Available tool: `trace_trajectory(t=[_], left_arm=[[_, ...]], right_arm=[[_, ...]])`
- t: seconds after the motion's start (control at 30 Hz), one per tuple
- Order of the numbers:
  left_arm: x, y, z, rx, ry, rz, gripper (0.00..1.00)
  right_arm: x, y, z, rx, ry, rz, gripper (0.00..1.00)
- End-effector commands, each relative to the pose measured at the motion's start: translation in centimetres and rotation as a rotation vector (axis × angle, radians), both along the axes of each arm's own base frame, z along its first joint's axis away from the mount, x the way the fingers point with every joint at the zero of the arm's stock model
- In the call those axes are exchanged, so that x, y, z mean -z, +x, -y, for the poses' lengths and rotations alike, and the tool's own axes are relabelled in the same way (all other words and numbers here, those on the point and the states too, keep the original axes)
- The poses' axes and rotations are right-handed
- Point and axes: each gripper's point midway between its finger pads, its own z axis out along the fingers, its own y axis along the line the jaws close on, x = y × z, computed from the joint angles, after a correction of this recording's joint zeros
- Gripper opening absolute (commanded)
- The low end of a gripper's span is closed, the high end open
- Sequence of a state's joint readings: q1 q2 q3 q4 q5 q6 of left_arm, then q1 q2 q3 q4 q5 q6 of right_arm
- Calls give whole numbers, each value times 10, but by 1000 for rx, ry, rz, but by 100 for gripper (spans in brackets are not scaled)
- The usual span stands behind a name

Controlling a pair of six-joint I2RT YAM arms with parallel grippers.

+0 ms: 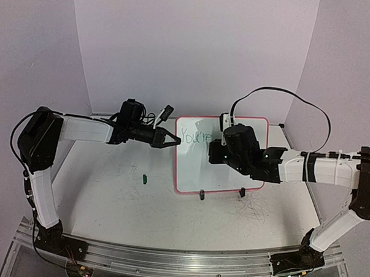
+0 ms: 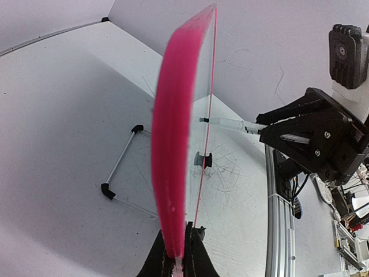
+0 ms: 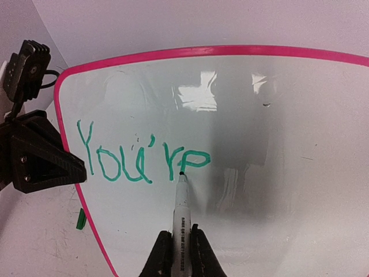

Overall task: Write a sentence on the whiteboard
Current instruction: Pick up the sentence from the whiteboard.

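Left gripper (image 1: pixel 171 138) clenches the board (image 1: pixel 196 169) at its left edge to steady it; right gripper (image 3: pixel 179 254) grasps the marker (image 3: pixel 181 202), tip mid-frame on the sentence (image 3: pixel 138 161).

One whiteboard (image 1: pixel 196 169), one marker (image 3: pixel 181 208), one green cap (image 1: pixel 144 178), one green word (image 3: pixel 138 164), two feet (image 1: pixel 201 194); left claw (image 1: pixel 171 138), right claw (image 3: pixel 180 248).
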State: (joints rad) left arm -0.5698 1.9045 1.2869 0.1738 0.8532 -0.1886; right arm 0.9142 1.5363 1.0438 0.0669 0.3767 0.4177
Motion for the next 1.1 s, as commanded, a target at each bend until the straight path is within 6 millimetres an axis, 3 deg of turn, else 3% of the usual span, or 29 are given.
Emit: trace_trajectory(t=[0.0,0.3,0.47,0.53,0.67,0.87,1.07], left_arm=[[-7,4,-5,-30,14,52,0],[-5,4,-5,-32,18,50,0],[-3,4,-6,-36,24,53,0],[-5,4,-6,-34,22,57,0],[-4,5,-6,-35,24,58,0],[-3,4,-7,-36,28,59,0],[-1,4,-6,-34,30,56,0]], right_arm=[[14,2,22,73,-55,-20,0],[-8,2,31,105,-46,21,0],[-63,-23,28,-6,42,89,0],[-71,-29,32,-37,54,117,0],[-67,-28,36,-74,38,125,0],[-76,-31,48,-46,46,169,0],[-68,-30,53,-33,4,169,0]])
